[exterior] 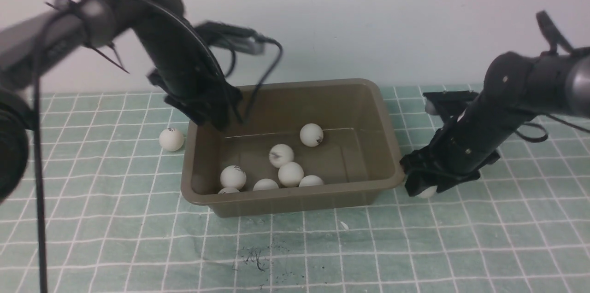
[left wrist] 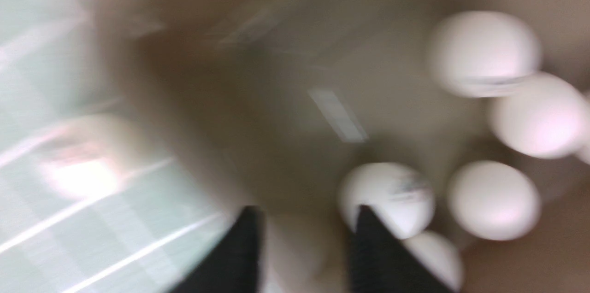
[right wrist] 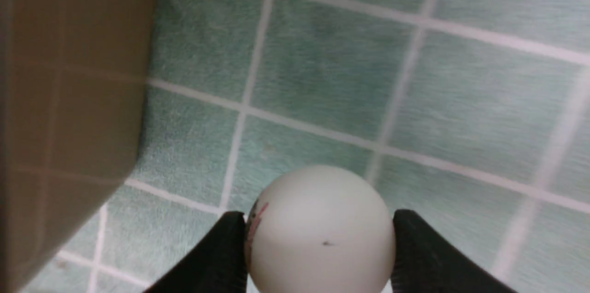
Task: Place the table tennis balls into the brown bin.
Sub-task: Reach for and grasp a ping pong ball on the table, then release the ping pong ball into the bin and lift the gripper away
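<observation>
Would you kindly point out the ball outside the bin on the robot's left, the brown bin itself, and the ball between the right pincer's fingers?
Ball outside the bin (exterior: 171, 139): front view, middle of its visible face.
Brown bin (exterior: 295, 200): front view, near wall.
Ball between the fingers (right wrist: 321, 233): right wrist view, its middle.

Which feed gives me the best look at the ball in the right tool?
The right wrist view: the ball is large, between both fingertips. The front view shows only its lower part; the left wrist view doesn't show it.
</observation>
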Robot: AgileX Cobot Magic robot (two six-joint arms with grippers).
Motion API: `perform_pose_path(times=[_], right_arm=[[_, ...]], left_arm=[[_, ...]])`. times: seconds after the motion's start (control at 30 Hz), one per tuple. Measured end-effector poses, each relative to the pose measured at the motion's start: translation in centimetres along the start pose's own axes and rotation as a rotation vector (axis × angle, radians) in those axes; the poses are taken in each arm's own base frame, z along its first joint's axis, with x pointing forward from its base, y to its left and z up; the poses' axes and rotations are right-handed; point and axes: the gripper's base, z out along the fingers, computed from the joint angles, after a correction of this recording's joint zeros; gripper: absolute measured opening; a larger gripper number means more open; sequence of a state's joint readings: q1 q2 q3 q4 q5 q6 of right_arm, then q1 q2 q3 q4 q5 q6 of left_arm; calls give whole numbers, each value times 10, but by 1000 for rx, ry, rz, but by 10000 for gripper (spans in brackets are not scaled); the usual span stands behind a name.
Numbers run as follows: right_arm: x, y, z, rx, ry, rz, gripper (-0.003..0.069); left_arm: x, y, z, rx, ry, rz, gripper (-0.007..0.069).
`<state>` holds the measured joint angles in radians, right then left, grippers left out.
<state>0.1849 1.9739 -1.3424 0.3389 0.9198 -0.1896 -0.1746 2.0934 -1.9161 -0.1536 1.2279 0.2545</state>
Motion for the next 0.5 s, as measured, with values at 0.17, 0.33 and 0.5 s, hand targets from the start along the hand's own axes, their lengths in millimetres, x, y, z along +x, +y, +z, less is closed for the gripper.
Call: perform_pose_path(times=[0.17, 0.33, 0.5], right_arm=[[-11, 13, -62, -36, -112, -9, 359], [-22, 64, -91, -111, -266, -141, 359], [-32, 96, -84, -151, -311, -209, 379]], left_arm=[[18, 67, -33, -64, -62, -154, 7], [35, 116, -23, -23, -54, -258, 20], [33, 119, 6, 66, -30, -256, 137]])
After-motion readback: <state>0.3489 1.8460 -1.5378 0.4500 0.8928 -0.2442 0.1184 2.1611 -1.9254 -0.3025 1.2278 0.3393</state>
